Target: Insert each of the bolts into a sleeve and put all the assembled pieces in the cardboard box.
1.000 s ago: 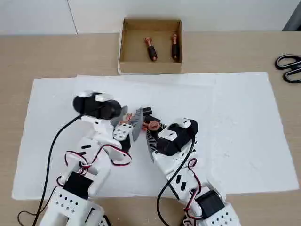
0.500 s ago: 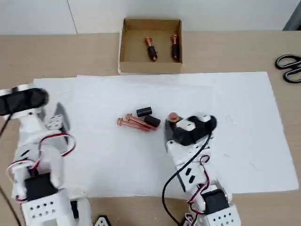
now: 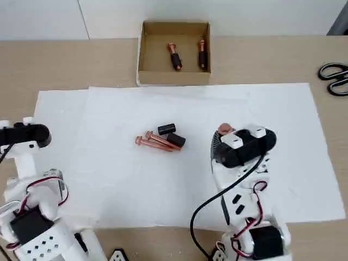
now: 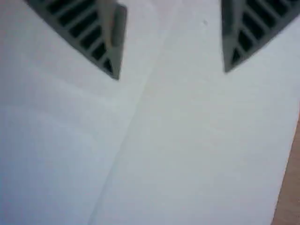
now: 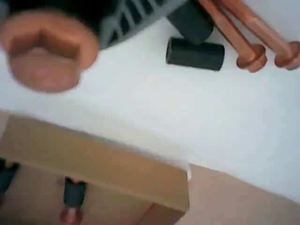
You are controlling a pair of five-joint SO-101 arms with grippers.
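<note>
Two loose bolts from up high, side by side in the middle of the paper, heads pointing toward the left arm. One sleeve touching their far ends, a second sleeve just beside, nearer the box. That box at the far edge of the table, off the paper, with two assembled pieces lying apart inside. Over the paper, near the pile on its scissors side, the right gripper, clamped on a third bolt, copper head poking up. Left arm at the paper's left edge, well apart from the pile. Out on the table's right end, scissors. Over to the left wrist now: left gripper spread wide, ribbed fingers well apart with nothing between them, creased paper underneath and a sliver of table past its edge. On to the right wrist: copper head of the third bolt big and blurred up close, pinched against a grey ribbed finger. Beyond it, both sleeves and the two loose bolts lying on the paper, then the box wall, and both assembled pieces partly visible inside.
</note>
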